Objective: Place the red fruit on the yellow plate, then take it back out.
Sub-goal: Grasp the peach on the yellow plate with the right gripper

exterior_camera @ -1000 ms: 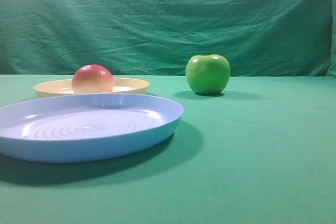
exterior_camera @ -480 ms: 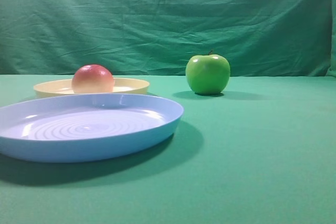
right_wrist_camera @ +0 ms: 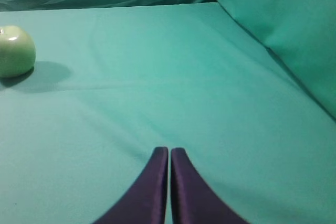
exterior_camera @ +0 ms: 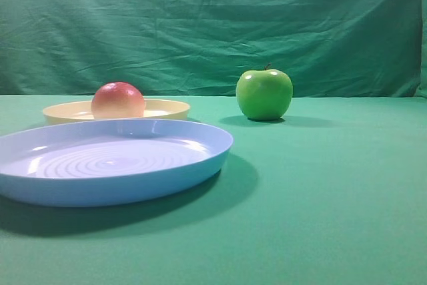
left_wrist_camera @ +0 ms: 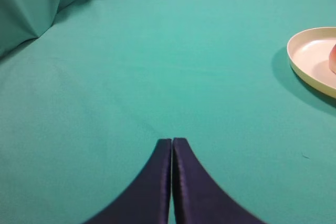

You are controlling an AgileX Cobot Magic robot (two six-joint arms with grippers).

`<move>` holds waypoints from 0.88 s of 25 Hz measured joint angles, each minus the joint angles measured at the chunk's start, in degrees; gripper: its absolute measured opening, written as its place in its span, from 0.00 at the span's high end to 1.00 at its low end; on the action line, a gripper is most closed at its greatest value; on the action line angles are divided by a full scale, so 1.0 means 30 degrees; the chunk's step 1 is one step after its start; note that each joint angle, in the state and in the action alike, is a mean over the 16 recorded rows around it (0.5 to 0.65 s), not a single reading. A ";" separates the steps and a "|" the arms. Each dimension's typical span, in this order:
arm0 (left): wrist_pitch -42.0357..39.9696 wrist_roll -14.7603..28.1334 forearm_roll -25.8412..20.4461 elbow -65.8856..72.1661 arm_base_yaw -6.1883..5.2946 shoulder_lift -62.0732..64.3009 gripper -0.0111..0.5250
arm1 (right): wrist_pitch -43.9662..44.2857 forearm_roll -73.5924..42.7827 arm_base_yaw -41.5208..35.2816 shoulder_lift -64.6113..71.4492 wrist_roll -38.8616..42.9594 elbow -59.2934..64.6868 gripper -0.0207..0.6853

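Note:
The red fruit (exterior_camera: 118, 100) rests on the yellow plate (exterior_camera: 167, 107) at the back left of the exterior view. In the left wrist view the yellow plate (left_wrist_camera: 307, 59) shows at the right edge, with a sliver of the red fruit (left_wrist_camera: 333, 59) on it. My left gripper (left_wrist_camera: 172, 140) is shut and empty, low over bare cloth, well to the left of the plate. My right gripper (right_wrist_camera: 169, 149) is also shut and empty over bare cloth. Neither gripper shows in the exterior view.
A large light-blue plate (exterior_camera: 200, 158) with concentric rings lies in front of the yellow plate. A glossy green apple (exterior_camera: 264, 94) stands at the back middle; the same green apple (right_wrist_camera: 16, 51) sits far left in the right wrist view. Green cloth covers table and backdrop.

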 joint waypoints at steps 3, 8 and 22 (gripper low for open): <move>0.0000 0.0000 0.0000 0.0000 0.0000 0.0000 0.98 | -0.0342 0.0244 0.0104 0.0026 0.0054 -0.0152 0.97; 0.0000 0.0000 0.0000 0.0000 0.0000 0.0000 0.98 | -0.0881 0.0677 0.0605 0.0654 0.0176 -0.1215 0.97; 0.0000 -0.0015 0.0000 0.0000 0.0000 0.0000 0.98 | 0.1781 0.1158 0.4524 0.7568 -0.0083 -0.9525 0.97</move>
